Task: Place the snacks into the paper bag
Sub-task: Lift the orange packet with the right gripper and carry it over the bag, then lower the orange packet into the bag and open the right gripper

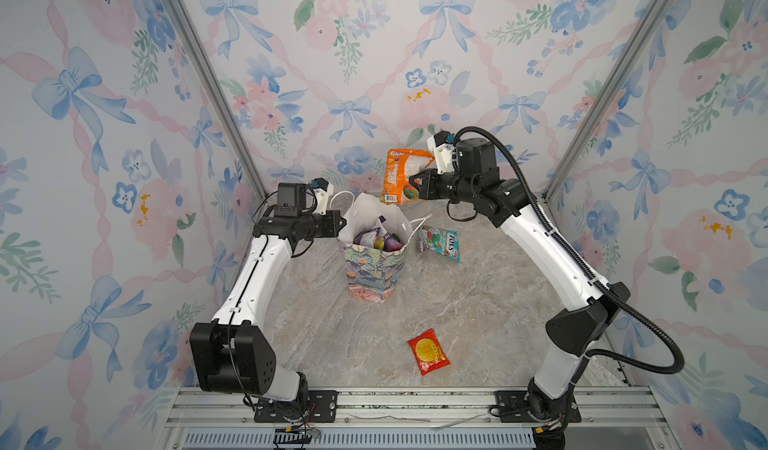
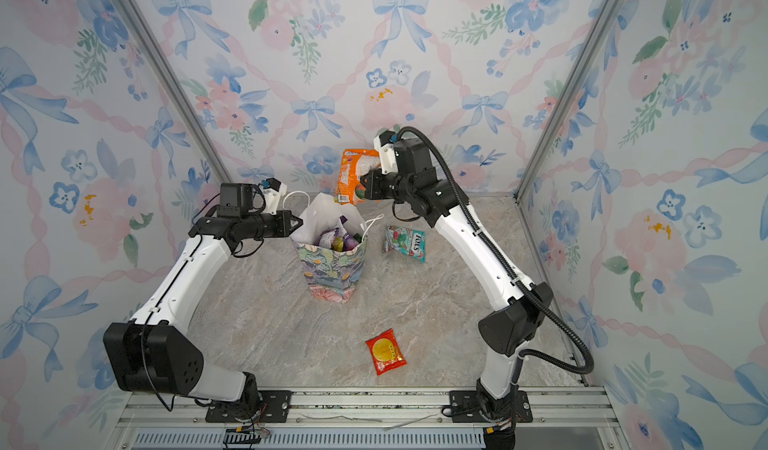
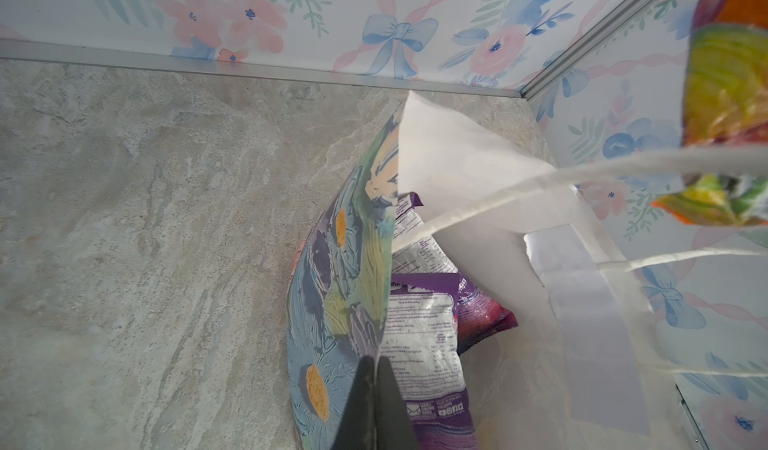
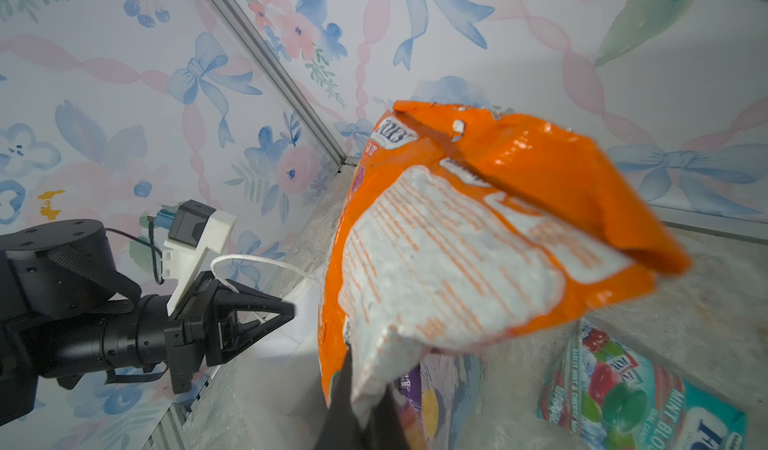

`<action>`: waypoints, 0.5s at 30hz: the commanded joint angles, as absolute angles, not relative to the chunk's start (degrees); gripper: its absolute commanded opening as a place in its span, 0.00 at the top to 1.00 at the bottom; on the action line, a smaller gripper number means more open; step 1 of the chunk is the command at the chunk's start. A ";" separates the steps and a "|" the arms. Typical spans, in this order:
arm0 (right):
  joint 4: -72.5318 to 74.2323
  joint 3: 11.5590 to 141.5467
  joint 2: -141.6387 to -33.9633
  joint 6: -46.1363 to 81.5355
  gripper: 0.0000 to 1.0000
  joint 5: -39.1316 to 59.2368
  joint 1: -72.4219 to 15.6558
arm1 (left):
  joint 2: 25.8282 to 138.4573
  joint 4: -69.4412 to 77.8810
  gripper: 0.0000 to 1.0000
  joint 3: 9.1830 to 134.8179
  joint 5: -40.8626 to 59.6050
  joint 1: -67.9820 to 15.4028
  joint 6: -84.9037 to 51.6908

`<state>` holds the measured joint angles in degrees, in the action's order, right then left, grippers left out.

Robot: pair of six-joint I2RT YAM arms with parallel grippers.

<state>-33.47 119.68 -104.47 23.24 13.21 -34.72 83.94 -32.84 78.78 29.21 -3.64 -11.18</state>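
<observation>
Left gripper (image 1: 343, 222) is clamped on the left rim of the bag (image 1: 374, 269). The left wrist view shows its fingers (image 3: 374, 406) pressed together with the bag wall (image 3: 340, 302) pinched between them. Right gripper (image 1: 417, 181) is closed on the orange packet (image 1: 401, 173), gripping it by a low corner, which is clearest in the right wrist view (image 4: 365, 410).

Nearest the front rail, the red packet (image 1: 428, 351) lies flat on the table (image 1: 478, 310), alone and well apart from everything else; it shows the same way in both top views (image 2: 385, 351).

Further in, around mid-table, the bag stands upright with its mouth open and the white lining showing. A purple packet (image 1: 374, 236) is already inside, with some yellow-green next to it, and from the left wrist the purple one (image 3: 424, 323) sits back side up, white print panel facing the camera. The white cord handles (image 1: 419, 221) flop outward over the rim.

Just right of the bag, the teal packet (image 1: 440, 242) lies on the table, near the bag's right handle but not in the bag.

Furthest back is the orange packet – held up off the table, just past the bag's far-right rim, back panel (image 4: 478, 240) facing the wrist camera. It's not in the bag.
</observation>
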 commanded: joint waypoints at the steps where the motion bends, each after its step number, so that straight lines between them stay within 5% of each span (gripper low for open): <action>1: -33.05 122.52 -105.32 22.15 1.00 13.12 -37.17 | 83.51 -34.45 1.00 77.26 28.92 -3.87 -10.20; 15: -30.12 113.92 -104.12 23.54 1.00 11.23 -41.52 | 83.47 -34.45 1.00 77.17 28.91 -3.91 -10.11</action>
